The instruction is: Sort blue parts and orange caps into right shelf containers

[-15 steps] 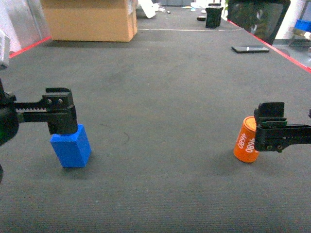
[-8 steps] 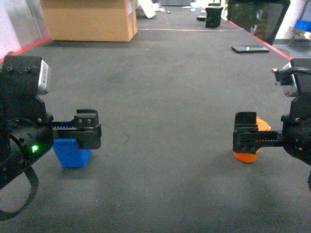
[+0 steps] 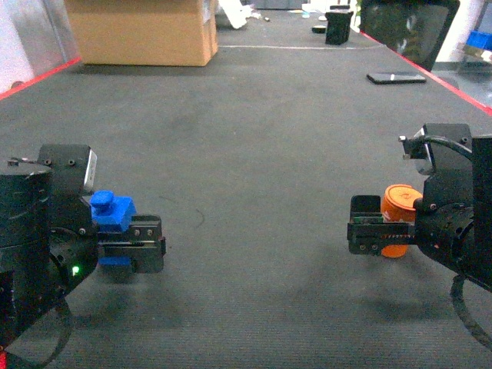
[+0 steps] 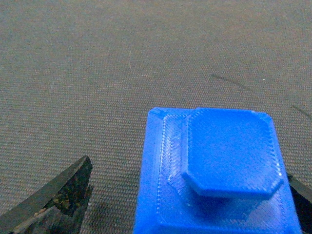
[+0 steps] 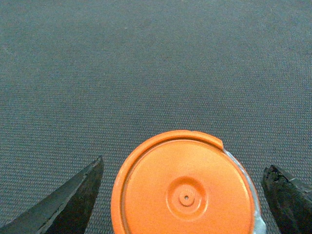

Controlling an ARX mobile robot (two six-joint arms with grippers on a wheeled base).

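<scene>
- Left gripper (image 3: 146, 246) is down at mat level, jaws spread, with the blue part (image 4: 214, 170) sitting between them. Left wrist view shows one fingertip (image 4: 58, 195) well clear on one side and the other just at the frame edge beside the block, so no squeeze yet.
- Blue part is a square block with a raised octagonal boss facing the wrist camera; it sits nearer one finger than the other. My read is that it will get nudged sideways as the jaws close.
- Right gripper (image 3: 367, 231) mirrors this: jaws wide apart, orange cap (image 5: 185, 187) between them, round face with a centre dimple toward the camera. Gaps on both sides; not touching.
- In the head view the cap (image 3: 400, 201) shows just behind the right fingers and the blue part (image 3: 112, 212) shows above the left ones.
- Both arms look staged low for a simultaneous straddle-then-close grab off the dark mat (image 3: 254, 138).
- No blue bins or shelf identifiable in any view; the drop-off is out of sight, so sorting is at the pickup stage.
- Cardboard box (image 3: 142, 31) stands far beyond the jaws, no interference.
</scene>
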